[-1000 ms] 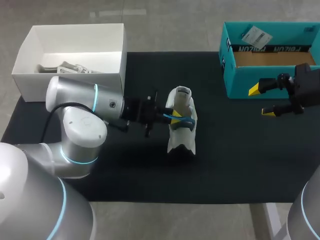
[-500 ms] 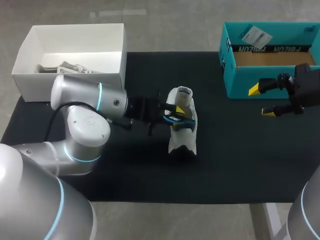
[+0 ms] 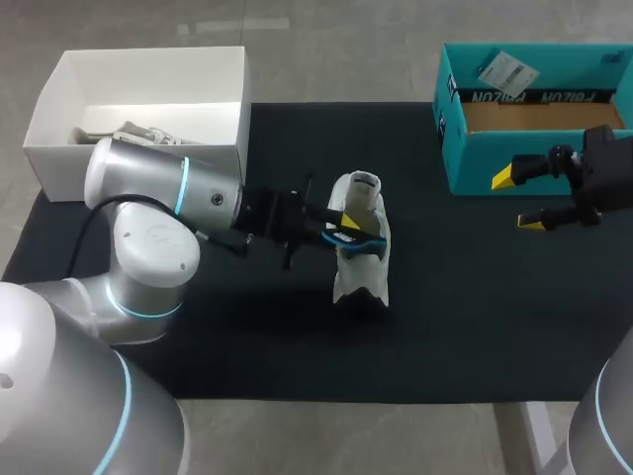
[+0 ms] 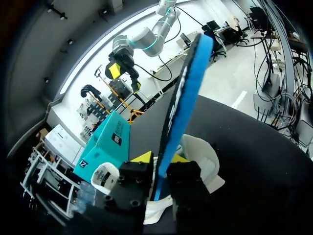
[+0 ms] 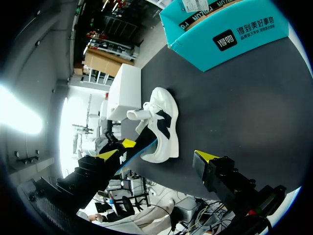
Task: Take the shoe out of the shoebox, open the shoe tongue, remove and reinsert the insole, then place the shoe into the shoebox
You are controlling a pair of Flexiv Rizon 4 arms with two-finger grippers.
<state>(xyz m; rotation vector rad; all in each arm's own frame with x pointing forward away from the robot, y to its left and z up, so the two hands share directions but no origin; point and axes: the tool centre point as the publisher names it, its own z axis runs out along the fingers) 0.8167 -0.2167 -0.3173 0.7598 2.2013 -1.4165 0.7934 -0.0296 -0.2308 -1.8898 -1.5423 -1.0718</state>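
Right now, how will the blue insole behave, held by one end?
The insole looks thin, so probably light and bendy. Pinched at one end by the left gripper, it may flex when pushed into the shoe.

left arm (image 3: pixel 148 188): its big grey elbow is swinging back toward the table's left side, after leaning in toward the shoe (image 3: pixel 361 272).
left gripper (image 3: pixel 343 224): is backing off a tiny bit.
insole (image 3: pixel 351 238): the blue strip is shifting a little with it.
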